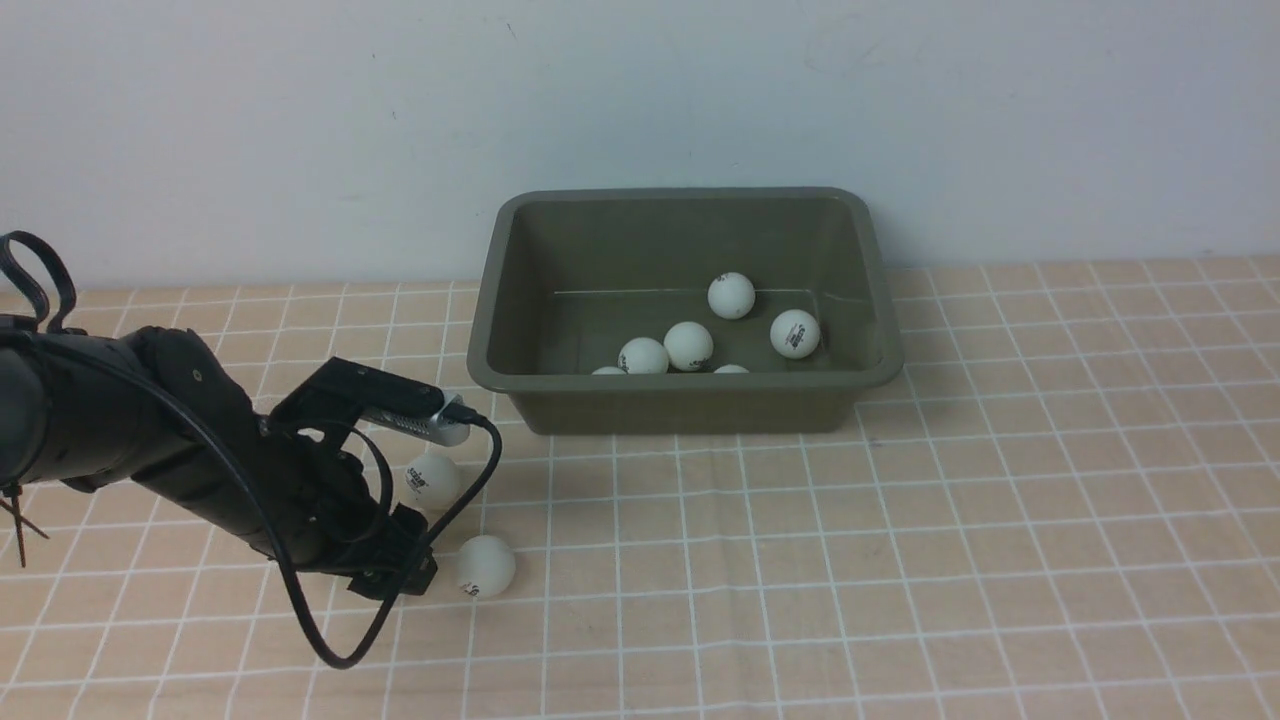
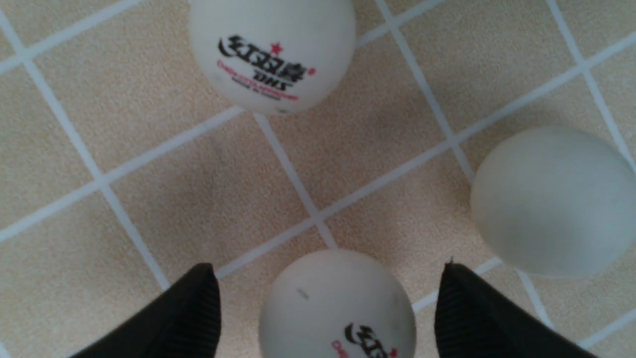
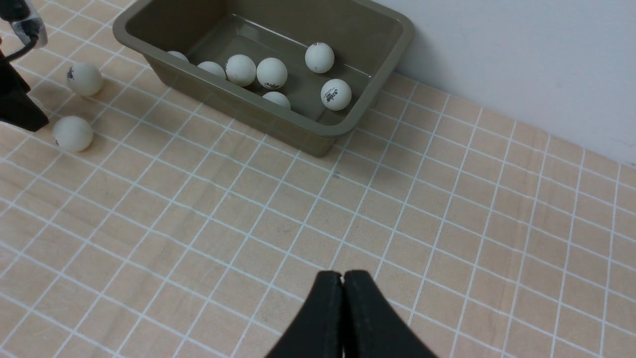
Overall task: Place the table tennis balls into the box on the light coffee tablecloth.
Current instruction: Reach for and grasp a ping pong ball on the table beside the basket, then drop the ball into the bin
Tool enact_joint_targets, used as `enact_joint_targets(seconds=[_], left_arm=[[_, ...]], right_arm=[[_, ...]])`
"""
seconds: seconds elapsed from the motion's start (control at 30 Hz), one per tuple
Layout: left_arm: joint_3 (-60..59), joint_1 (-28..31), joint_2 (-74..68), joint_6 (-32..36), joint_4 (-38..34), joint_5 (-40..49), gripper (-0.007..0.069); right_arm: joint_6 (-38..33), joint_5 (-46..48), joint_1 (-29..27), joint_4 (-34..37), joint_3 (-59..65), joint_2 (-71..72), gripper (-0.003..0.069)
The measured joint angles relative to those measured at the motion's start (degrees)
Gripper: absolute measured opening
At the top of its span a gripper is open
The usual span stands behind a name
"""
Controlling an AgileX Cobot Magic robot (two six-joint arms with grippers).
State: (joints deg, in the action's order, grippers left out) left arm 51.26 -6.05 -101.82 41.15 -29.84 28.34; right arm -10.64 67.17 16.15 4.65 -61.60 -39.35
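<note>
Left claw (image 2: 328, 271) astride one ball (image 2: 337, 308)

We see bare tablecloth (image 1: 1050, 520) right of the box (image 1: 690, 412) | box open from above, closed off at the sides | two balls (image 2: 272, 49) sit just ahead of our left gripper (image 2: 328, 278), a gap between them.

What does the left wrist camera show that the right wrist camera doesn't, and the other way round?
Left wrist only: a clear look at a small white table tennis ball inside the open left end effector. Right wrist only: the olive-green plastic box holding seven balls, and the shut right end effector. Both: the peach-tan gridded tablecloth and two loose white balls on it.
</note>
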Motion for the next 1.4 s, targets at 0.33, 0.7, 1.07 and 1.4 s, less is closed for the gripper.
enact_joint_targets(seconds=[0.33, 0.7, 1.07, 1.4], left_arm=[[2.0, 0.0, -0.13, -0.94, 0.13, 4.43, 0.0319], [23.36, 0.0, -0.13, -6.92, 4.28, 33.01, 0.0319], [37.82, -7.58, -4.95, -1.54, -8.14, 13.05, 0.0319], [37.88, -11.84, -17.16, 5.64, -11.87, -1.67, 0.0319]], right_arm=[[0.0, 0.0, 0.0, 0.0, 0.0, 0.0, -0.0017], [0.06, 0.0, 0.0, -0.05, 0.0, 0.0, -0.0017], [0.12, 0.0, 0.0, -0.05, 0.0, 0.0, -0.0018], [0.28, -0.05, 0.0, 0.07, 0.0, 0.0, -0.0018]])
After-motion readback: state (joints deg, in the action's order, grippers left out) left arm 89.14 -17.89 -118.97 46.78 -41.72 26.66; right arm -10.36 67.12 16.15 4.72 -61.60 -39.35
